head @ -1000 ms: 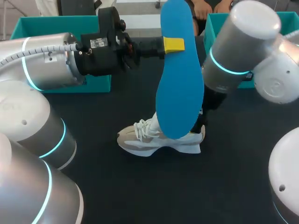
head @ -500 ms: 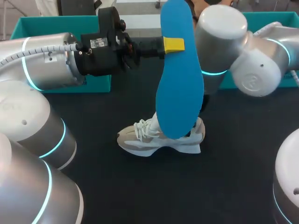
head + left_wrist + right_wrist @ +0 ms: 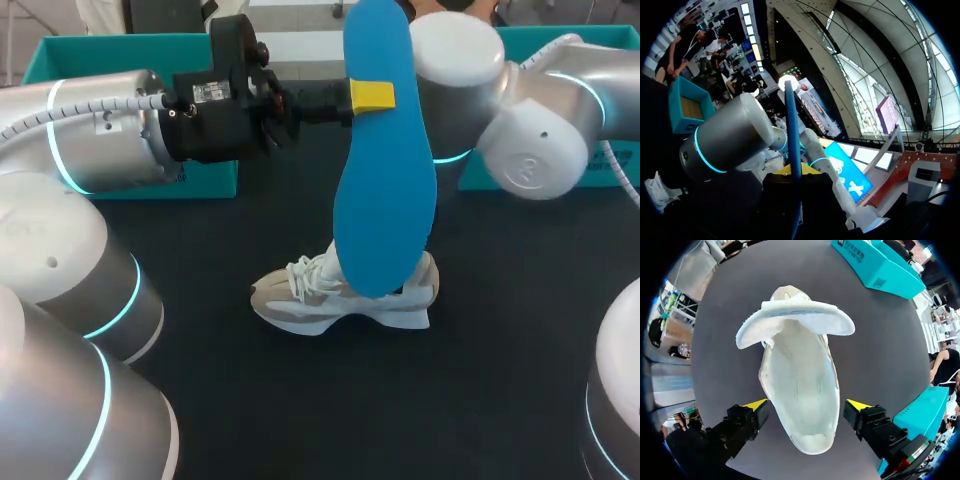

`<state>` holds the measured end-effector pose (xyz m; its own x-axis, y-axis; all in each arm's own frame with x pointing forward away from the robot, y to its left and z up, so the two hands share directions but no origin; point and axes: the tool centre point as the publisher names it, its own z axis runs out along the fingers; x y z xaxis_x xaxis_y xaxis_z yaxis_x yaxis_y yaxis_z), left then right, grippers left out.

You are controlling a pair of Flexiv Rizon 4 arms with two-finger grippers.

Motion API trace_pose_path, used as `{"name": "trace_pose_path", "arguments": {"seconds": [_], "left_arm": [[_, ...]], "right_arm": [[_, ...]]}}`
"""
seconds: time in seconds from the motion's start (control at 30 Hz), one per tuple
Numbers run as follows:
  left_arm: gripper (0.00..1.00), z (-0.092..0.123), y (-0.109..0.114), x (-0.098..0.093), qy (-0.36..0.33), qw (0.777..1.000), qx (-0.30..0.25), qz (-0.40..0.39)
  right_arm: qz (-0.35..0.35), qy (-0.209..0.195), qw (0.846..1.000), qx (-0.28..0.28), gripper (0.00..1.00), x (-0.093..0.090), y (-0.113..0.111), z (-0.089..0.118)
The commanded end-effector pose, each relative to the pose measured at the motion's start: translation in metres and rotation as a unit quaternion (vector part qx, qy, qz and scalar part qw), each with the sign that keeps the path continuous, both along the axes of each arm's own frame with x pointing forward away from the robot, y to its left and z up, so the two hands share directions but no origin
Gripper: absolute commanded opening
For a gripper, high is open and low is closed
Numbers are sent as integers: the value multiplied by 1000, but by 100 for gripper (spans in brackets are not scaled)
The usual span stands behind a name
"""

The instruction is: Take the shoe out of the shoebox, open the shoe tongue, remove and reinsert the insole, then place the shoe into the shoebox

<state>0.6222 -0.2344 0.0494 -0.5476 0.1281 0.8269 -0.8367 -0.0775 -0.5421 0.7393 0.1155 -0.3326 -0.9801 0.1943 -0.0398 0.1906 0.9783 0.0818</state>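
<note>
Shoe (image 3: 340,300) upright mid-table (image 3: 500,400), well apart from left shoebox (image 3: 205,178) and right shoebox (image 3: 478,180) | left end effector (image 3: 372,96) grips insole (image 3: 383,200) on end above shoe | right end effector (image 3: 807,405) spread wide over shoe's heel opening

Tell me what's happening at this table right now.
The left gripper is shut on the blue insole, holding it upright in the air above the white shoe, which stands on the black table. The right gripper is open over the shoe's heel, a finger on each side, not touching. The tongue is folded forward and the shoe's inside is bare, so the insole is not yet back in. A teal shoebox waits behind.
</note>
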Motion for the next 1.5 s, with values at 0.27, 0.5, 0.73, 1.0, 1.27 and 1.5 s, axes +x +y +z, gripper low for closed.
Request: {"name": "trace_pose_path", "arguments": {"seconds": [0.27, 0.5, 0.73, 1.0, 1.27, 1.5], "left_arm": [[0, -1, -1, -1, 0, 1000, 0, 1], [0, -1, -1, -1, 0, 1000, 0, 1], [0, -1, -1, -1, 0, 1000, 0, 1], [0, -1, -1, -1, 0, 1000, 0, 1], [0, -1, -1, -1, 0, 1000, 0, 1], [0, -1, -1, -1, 0, 1000, 0, 1]], "right_arm": [[8, -2, 1000, 16, 100, 34, 23, -28], [22, 13, 1000, 16, 95, 38, 29, -47], [17, 23, 999, 19, 52, 38, 34, -58], [7, 35, 999, 23, 20, 33, 31, -71], [-11, 42, 999, 22, 0, 33, 29, -69], [-66, 57, 996, 33, 0, 30, 20, -48]]}}
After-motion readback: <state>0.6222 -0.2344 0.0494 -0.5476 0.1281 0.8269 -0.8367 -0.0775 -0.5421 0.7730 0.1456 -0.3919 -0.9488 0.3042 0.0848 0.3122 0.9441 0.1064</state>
